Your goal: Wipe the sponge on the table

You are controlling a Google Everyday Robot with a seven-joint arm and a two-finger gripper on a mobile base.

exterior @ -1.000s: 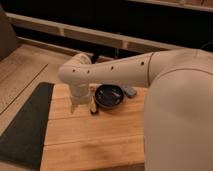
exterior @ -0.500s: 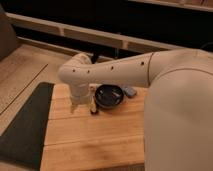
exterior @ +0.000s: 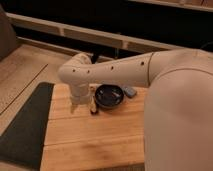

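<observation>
While the gripper [exterior: 93, 108] hangs high beside the bowl [exterior: 109, 96], the sponge [exterior: 130, 91] lies untouched on the worktop [exterior: 85, 135].

At the far left a dark mat [exterior: 25, 125] lies on the floor, right along the worktop's left edge. The white arm [exterior: 115, 72] reaches in from the right, bends at a rounded joint over the worktop's back left part and drops to the gripper, which points down at the planks just left of the bowl; its jaws are parted, with nothing seen between them. The black round bowl sits upright near the back edge. Just right of the bowl the small blue-grey sponge lies flat on the wood, close to the rim, well clear of the gripper. The arm's bulky white body fills the right side and hides that end of the worktop.
</observation>
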